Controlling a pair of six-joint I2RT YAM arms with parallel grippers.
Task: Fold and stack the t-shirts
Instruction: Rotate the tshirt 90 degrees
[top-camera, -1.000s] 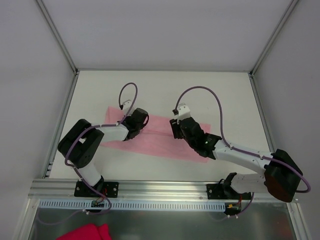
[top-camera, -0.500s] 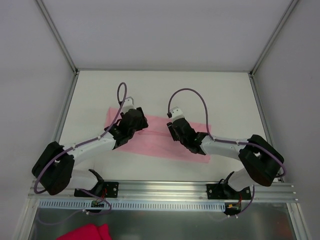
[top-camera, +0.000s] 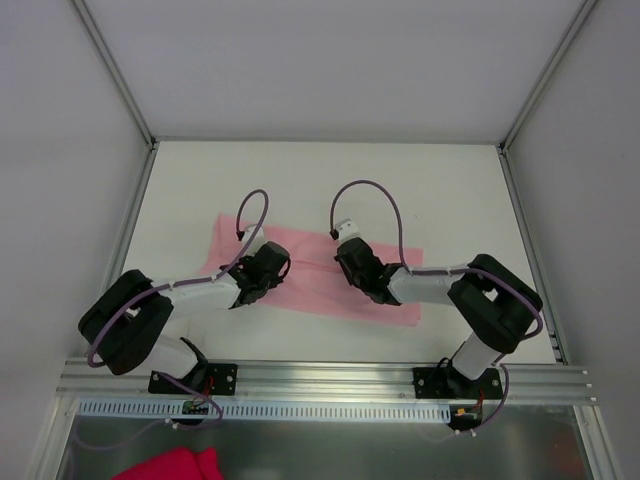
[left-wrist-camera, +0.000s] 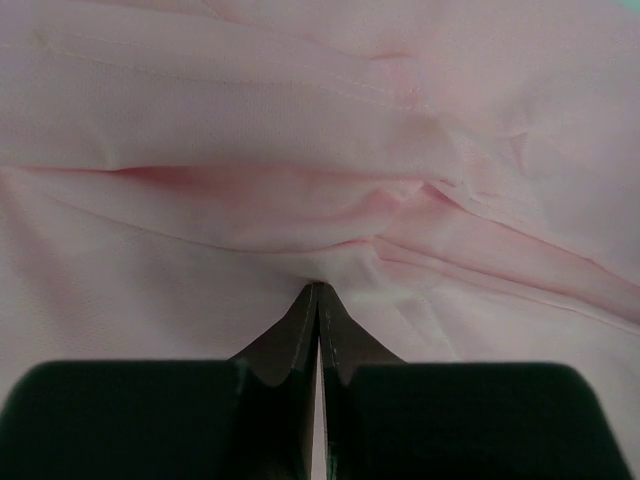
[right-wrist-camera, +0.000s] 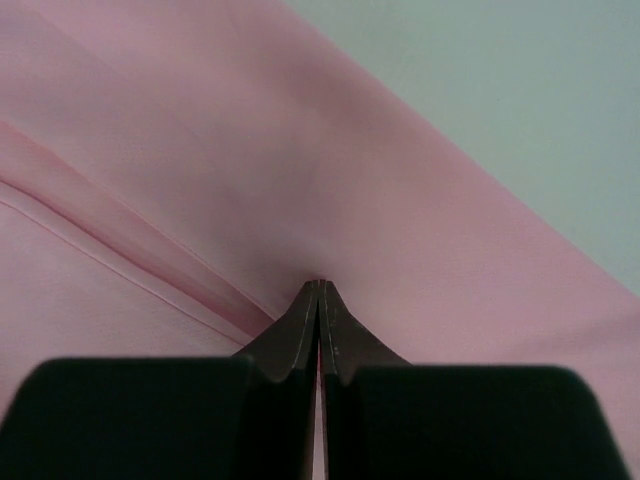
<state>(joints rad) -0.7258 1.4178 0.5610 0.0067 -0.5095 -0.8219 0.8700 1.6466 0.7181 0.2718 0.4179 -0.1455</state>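
So the pink t-shirt (top-camera: 315, 272) lies as a long, half-folded strip in the middle of the surface (top-camera: 450, 200). The left hand (left-wrist-camera: 318, 290) is pinched shut on a pucker of fabric, and the right hand (right-wrist-camera: 320, 286) looks clamped on the cloth too. Seems like the grab stage of a fold. Next both need to drag the shirt round on the table to turn it.

t-shirt (top-camera: 312, 272): 1 | left tool (left-wrist-camera: 318, 287) + right tool (right-wrist-camera: 320, 284): 2 | magenta cloth (top-camera: 175, 466): seemingly 1
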